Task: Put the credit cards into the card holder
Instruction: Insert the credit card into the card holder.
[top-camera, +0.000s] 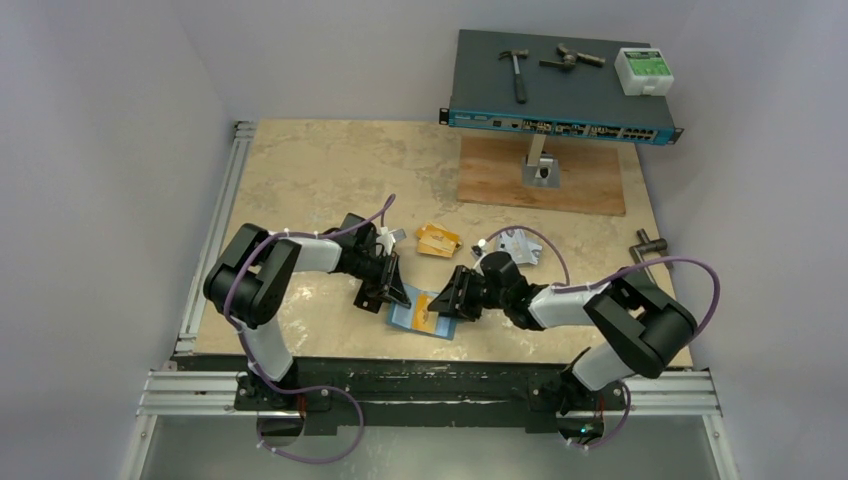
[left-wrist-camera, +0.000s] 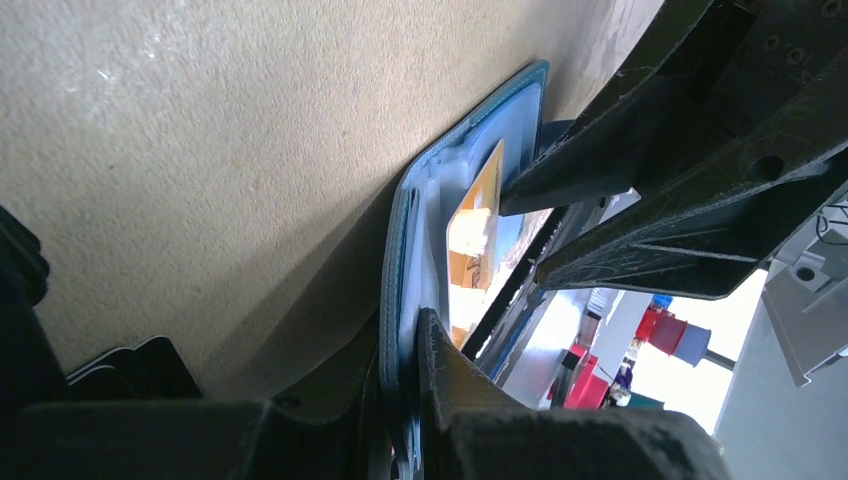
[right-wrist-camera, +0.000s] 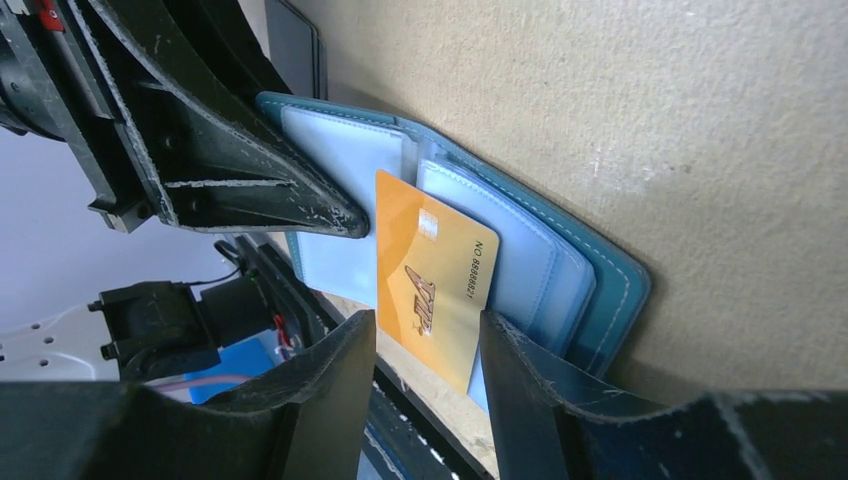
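Note:
The teal-blue card holder (top-camera: 408, 318) lies open near the table's front edge. My left gripper (top-camera: 395, 298) is shut on its left flap (left-wrist-camera: 400, 260). An orange credit card (right-wrist-camera: 432, 275) sits partly inside a pale inner pocket (right-wrist-camera: 520, 250), tilted, with its lower end sticking out. My right gripper (right-wrist-camera: 425, 320) is part open around that card's two long edges. More orange cards (top-camera: 437, 240) and silver-white cards (top-camera: 515, 245) lie behind the holder. A black stack (right-wrist-camera: 295, 45) lies just beyond the holder, next to the left gripper.
A blue network switch (top-camera: 560, 90) on a metal stand over a wooden board (top-camera: 540, 175) stands at the back right, with a hammer (top-camera: 517, 72) on top. A metal handle (top-camera: 650, 243) lies at the right edge. The black front rail (top-camera: 430, 375) runs close below the holder.

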